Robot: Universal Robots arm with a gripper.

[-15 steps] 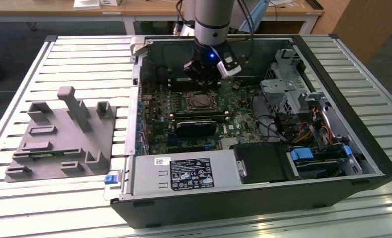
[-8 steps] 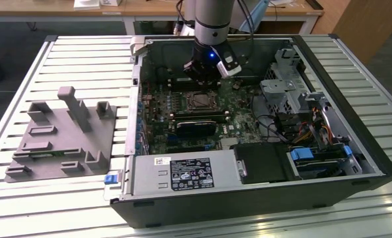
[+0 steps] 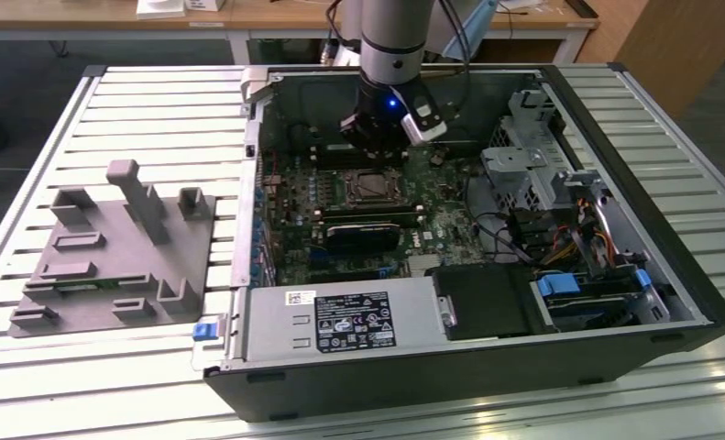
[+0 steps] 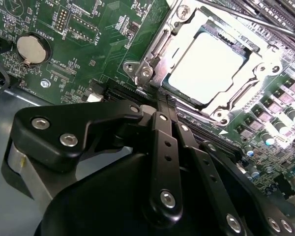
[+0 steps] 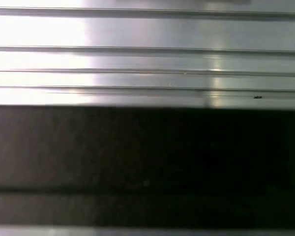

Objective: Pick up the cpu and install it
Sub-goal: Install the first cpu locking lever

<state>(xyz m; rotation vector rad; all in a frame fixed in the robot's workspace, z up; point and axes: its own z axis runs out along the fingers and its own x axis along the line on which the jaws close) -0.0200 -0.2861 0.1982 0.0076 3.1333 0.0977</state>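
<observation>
Silver-grey cpu (image 4: 206, 66) sits flat inside the metal-framed socket (image 4: 146, 69) on the green motherboard (image 4: 88, 44); chip looks seated, edges roughly parallel to the frame, load frame closed around it. Gripper (image 4: 162, 105) hangs just beside the socket in the second wrist view, black fingers drawn together with no gap and nothing between them, so closed and empty. Exterior view: gripper (image 3: 371, 154) low inside the open pc case (image 3: 460, 367), above the socket (image 3: 367, 186); grey studded tray (image 3: 105, 257) well apart toward the exterior view's left, on the slatted table (image 3: 44, 385). Judgement: placement looks done or nearly so; to do this well keep any motion straight vertical, no sideways drag on the chip, confirm it lies level in the frame, avoid touching the socket lever and nearby capacitors (image 4: 273, 140).
</observation>
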